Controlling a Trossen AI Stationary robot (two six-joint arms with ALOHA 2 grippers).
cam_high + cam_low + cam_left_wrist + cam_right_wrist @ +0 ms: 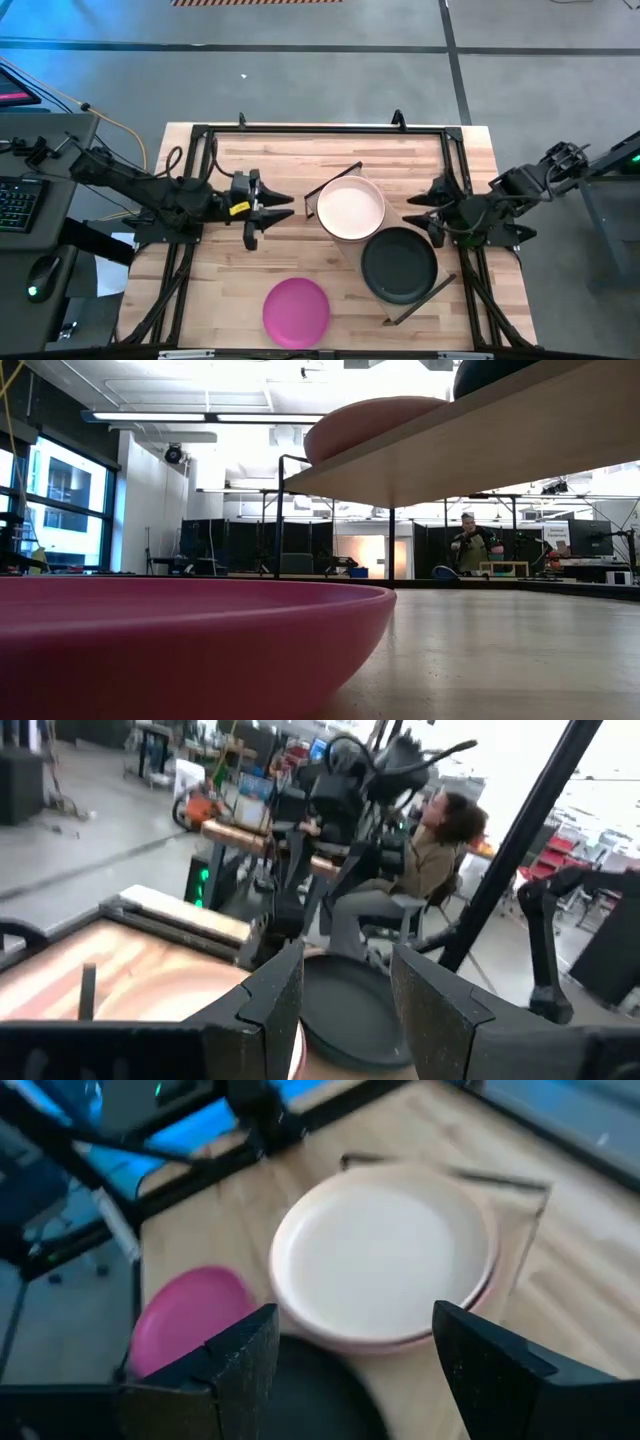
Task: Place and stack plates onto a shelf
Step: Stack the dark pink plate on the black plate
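The light wood shelf stands slantwise at the table's middle. On its far end lies a cream plate on top of a light pink plate. A dark plate lies on its near end. The magenta plate rests flat on the table near the near edge. My left gripper is open, just left of the cream plate. My right gripper is open, just right of that plate and above the dark one. Both grippers are empty. The pale teal plate does not show.
Dark frame bars run along the table's left, far and right sides. The shelf's thin end frames stick out at both ends. Bare tabletop lies left of the magenta plate. A person sits in the room beyond the table.
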